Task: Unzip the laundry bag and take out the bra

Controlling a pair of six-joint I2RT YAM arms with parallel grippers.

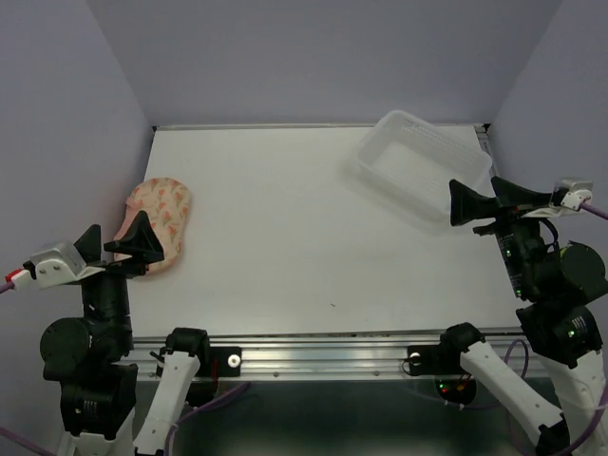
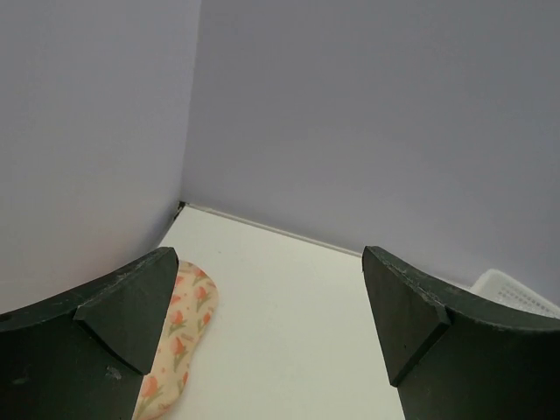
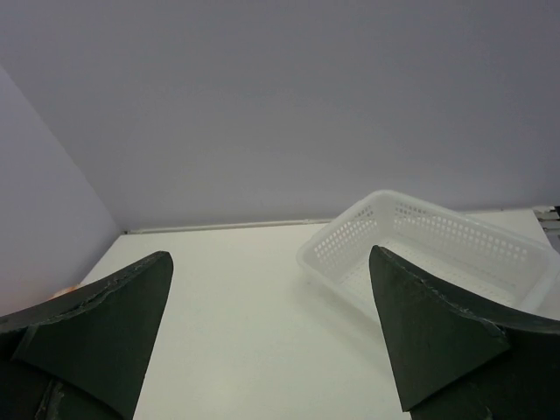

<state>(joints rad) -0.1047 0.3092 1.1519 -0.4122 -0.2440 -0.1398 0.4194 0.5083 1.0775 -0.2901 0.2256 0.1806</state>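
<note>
The laundry bag (image 1: 160,218) is a cream-peach pouch with an orange-red and green print. It lies closed at the table's left edge. In the left wrist view its end (image 2: 179,337) shows beside the left finger. The bra is hidden. My left gripper (image 1: 119,236) is open and empty, raised just near-left of the bag and partly over its near end; its jaws stand wide apart in the left wrist view (image 2: 269,262). My right gripper (image 1: 489,201) is open and empty, raised at the right side by the tub; its jaws stand wide apart in the right wrist view (image 3: 270,262).
A clear-white perforated plastic tub (image 1: 423,166) stands at the back right, also in the right wrist view (image 3: 420,236), with a corner in the left wrist view (image 2: 516,293). Lilac walls close in the table (image 1: 304,247) on three sides. A metal rail (image 1: 323,356) runs along the near edge.
</note>
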